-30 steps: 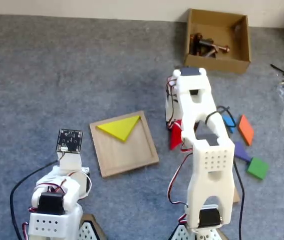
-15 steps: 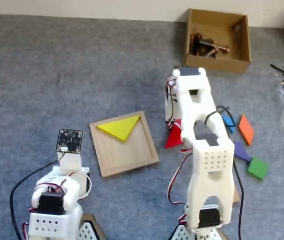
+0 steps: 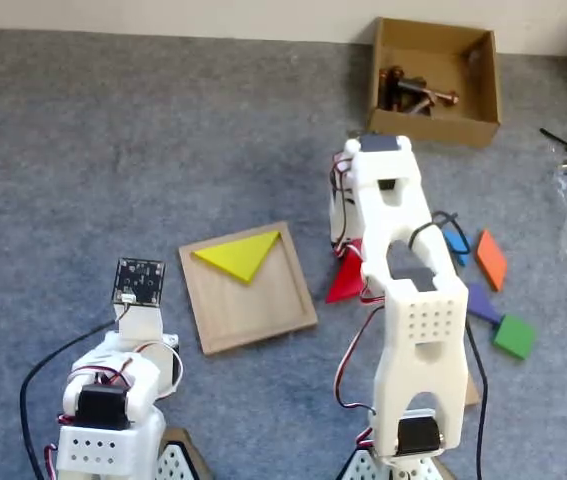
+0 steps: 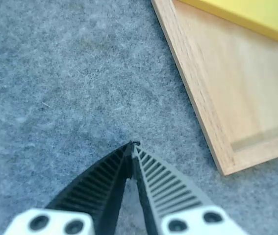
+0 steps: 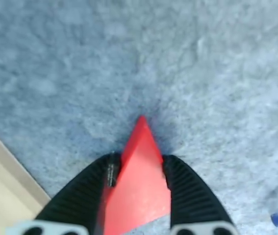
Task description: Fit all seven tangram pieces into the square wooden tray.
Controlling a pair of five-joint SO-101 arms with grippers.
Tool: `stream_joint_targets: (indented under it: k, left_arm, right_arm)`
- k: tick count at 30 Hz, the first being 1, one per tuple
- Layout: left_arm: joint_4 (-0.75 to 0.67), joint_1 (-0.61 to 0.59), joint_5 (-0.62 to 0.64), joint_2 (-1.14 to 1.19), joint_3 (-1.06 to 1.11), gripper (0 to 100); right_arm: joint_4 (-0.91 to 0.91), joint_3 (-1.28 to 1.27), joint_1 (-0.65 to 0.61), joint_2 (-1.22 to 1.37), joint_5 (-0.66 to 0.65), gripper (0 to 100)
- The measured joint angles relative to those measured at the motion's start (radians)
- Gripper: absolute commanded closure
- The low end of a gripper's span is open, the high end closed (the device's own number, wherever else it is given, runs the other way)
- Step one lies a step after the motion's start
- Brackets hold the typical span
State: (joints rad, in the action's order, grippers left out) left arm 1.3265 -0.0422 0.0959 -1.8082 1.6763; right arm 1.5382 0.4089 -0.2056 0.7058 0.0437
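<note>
Clamps flat red triangle piece (image 5: 139,191) between right jaws, just beside square wooden tray (image 3: 263,310), above grey felt table (image 3: 113,130). Holds left jaws closed on nothing, near tray's corner. Finds flat yellow triangle piece (image 3: 238,255) inside tray, along its edge away from the arms.

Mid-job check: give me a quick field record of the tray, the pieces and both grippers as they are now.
tray: square wooden tray, on grey felt between the arms
in tray: yellow triangle, at the far edge
right gripper: shut on the red triangle, just right of the tray
left gripper: shut, empty, over felt beside the tray's corner
loose, right of the right arm: blue piece, orange parallelogram, purple piece, green square
</note>
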Motion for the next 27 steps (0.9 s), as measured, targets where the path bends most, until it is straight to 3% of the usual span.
stream_joint_targets:
  k: [12, 27]
  left_arm:
    - [0.000, 0.000, 0.000, 0.000, 0.000, 99]
    - [0.000, 0.000, 0.000, 0.000, 0.000, 99]
  right_arm:
    - [0.032, 0.006, -0.002, 0.002, 0.000, 95.7]
    - [0.186, 0.044, -0.091, -0.055, -0.282, 95.7]
